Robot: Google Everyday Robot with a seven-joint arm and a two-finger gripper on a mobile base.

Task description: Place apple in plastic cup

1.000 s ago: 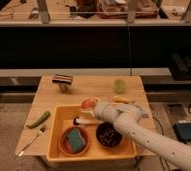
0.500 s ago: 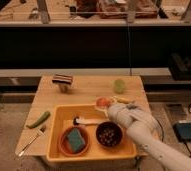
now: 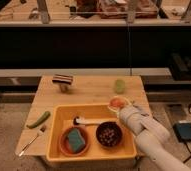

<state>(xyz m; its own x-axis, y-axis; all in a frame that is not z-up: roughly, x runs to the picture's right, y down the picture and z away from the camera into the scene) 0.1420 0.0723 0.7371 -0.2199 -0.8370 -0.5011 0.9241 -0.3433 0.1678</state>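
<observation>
The gripper [image 3: 118, 104] is at the far right corner of the yellow tray [image 3: 59, 150], and its jaws are closed on the apple [image 3: 117, 101], which sits at its tip above the tabletop [image 3: 91, 92]. The cup [image 3: 120, 85] stands just behind, empty as far as I can see. I judge the grasp is done; carrying the apple over the cup and releasing it is left.
</observation>
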